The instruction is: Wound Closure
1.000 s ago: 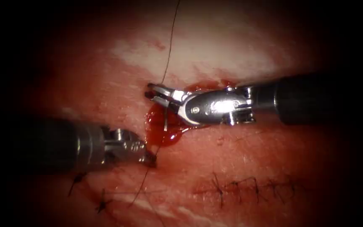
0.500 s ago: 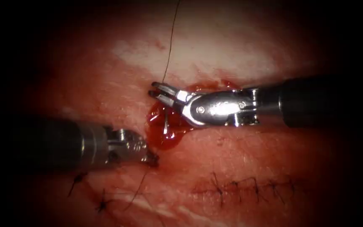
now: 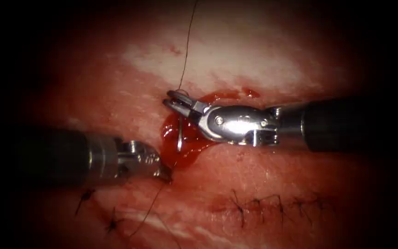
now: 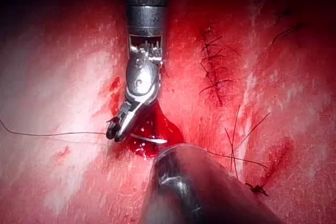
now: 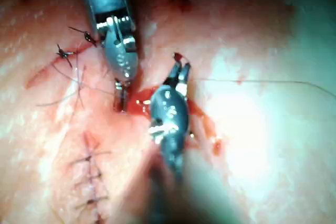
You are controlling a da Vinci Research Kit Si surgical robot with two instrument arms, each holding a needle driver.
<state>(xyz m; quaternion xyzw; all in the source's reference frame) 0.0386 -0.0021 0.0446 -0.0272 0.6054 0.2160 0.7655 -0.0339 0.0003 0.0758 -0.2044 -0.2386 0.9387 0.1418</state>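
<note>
Right hand reaches in level from the right, jaws closed on the needle near its top end. Left hand low, angled down, jaws pinched on thread.

- Two tools: the left tool and the right tool.
- One needle.
- One long thread.
- One pool of red fluid.
- One tissue.

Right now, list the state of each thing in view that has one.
Curved silver needle: held near its tail, over red fluid; tissue entry unclear.
Right arm's steel tool: shut on needle.
Thin dark thread: running up from right tool.
Left arm's steel tool: apparently shut on thread.
Black stitches: in place.
</note>
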